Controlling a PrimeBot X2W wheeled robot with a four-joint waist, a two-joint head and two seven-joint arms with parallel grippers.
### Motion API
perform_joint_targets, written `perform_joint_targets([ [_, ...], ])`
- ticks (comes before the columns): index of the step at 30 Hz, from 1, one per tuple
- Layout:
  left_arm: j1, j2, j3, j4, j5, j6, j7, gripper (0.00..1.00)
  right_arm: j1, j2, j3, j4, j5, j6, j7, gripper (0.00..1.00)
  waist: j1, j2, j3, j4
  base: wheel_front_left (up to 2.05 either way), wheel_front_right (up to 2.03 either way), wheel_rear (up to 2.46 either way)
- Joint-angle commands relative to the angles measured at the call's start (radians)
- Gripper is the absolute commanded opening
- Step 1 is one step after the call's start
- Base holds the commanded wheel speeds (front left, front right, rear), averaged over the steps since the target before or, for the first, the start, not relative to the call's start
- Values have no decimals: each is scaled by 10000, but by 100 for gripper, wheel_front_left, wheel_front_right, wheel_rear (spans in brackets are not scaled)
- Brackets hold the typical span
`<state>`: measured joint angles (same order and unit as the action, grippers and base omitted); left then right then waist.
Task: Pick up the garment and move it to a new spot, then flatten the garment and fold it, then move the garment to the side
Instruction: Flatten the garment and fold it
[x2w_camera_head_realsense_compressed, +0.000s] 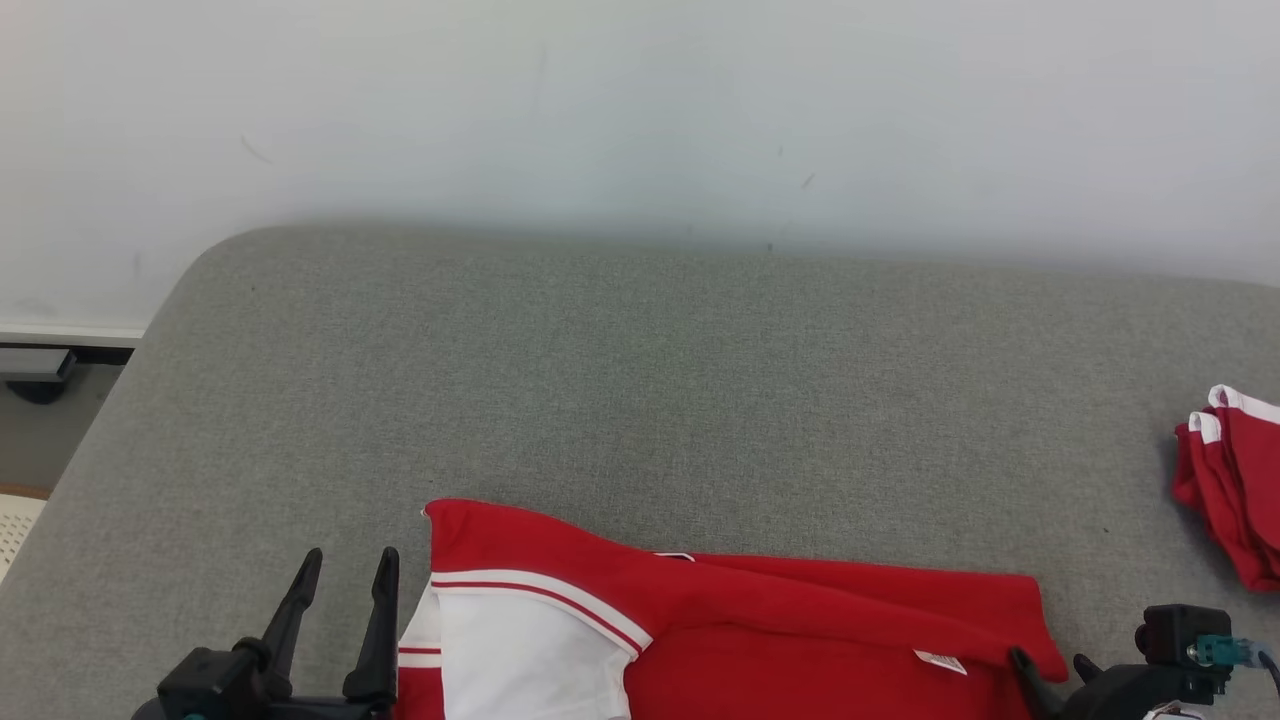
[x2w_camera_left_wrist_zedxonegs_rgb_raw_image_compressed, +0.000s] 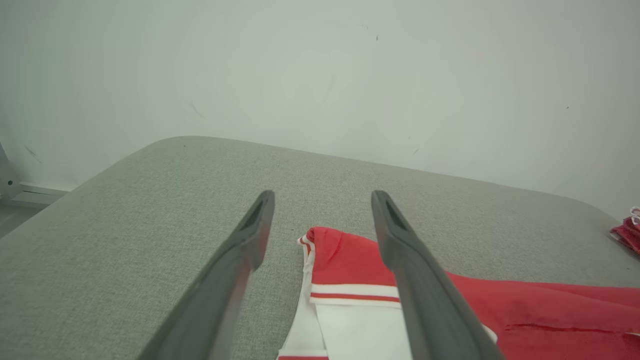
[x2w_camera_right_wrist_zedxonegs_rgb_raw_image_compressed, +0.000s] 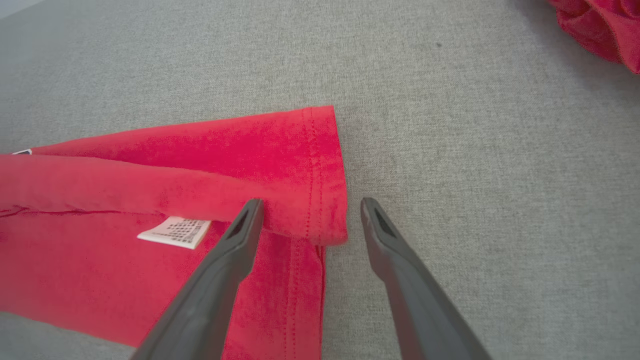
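Grey padded surface (x2w_camera_head_realsense_compressed: 640, 380) w/ white wall (x2w_camera_head_realsense_compressed: 640, 100) behind. Red-and-white garment (x2w_camera_head_realsense_compressed: 780, 640) lay partly folded btwn the two grippers. Left gripper (x2w_camera_head_realsense_compressed: 351, 555) was open, empty, garment's white striped end just to its right. Right gripper (x2w_camera_head_realsense_compressed: 1048, 658) was open too, fingers straddling the hemmed red corner, white tag (x2w_camera_right_wrist_zedxonegs_rgb_raw_image_compressed: 175, 231) just left of them. Another red bundle (x2w_camera_head_realsense_compressed: 1230, 480) lay well to its right.

The garment (x2w_camera_head_realsense_compressed: 820, 640) is soft, matt cloth with stitched hems, and its label (x2w_camera_right_wrist_zedxonegs_rgb_raw_image_compressed: 175, 232) looks papery. The grey upholstery (x2w_camera_head_realsense_compressed: 640, 380) is coarse woven fabric. The wall (x2w_camera_head_realsense_compressed: 640, 100) is smooth and matt.
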<state>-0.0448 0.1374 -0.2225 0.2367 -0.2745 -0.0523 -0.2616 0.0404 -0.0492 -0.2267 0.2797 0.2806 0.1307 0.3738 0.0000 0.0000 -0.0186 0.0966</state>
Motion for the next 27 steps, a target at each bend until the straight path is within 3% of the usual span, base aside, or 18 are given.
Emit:
perform_joint_targets([
  [1, -48, 6, 56, 23, 68, -6, -49, 100, 52, -32, -57, 45, 7, 0, -41, 100, 0, 0, 14, 21, 0, 0, 0],
  [20, -287, -192, 266, 105, 393, -264, -49, 100, -977, -9, -56, 2497, 256, 0, -352, 100, 0, 0, 421, 453, 0, 0, 0],
  [21, -295, -200, 286, 112, 402, -275, -49, 100, -1051, 2, -18, 2600, 287, 0, -356, 94, 0, 0, 437, 473, 0, 0, 0],
  [22, -303, -206, 303, 122, 419, -289, -49, 100, -1117, 7, 14, 2705, 332, 1, -342, 47, 0, 0, 444, 490, 0, 0, 0],
  [24, -327, -234, 328, 151, 445, -313, -49, 100, -1216, 31, 116, 2887, 422, 1, -298, 19, 0, 0, 446, 526, 0, 0, 0],
  [25, -336, -249, 335, 168, 459, -325, -49, 100, -1254, 33, 129, 2974, 486, 1, -266, 0, 0, 0, 443, 541, 0, 0, 0],
  [27, -347, -275, 356, 192, 451, -344, -49, 100, -1301, 18, 143, 3105, 488, 0, -205, 0, 0, 0, 421, 560, 0, 0, 0],
])
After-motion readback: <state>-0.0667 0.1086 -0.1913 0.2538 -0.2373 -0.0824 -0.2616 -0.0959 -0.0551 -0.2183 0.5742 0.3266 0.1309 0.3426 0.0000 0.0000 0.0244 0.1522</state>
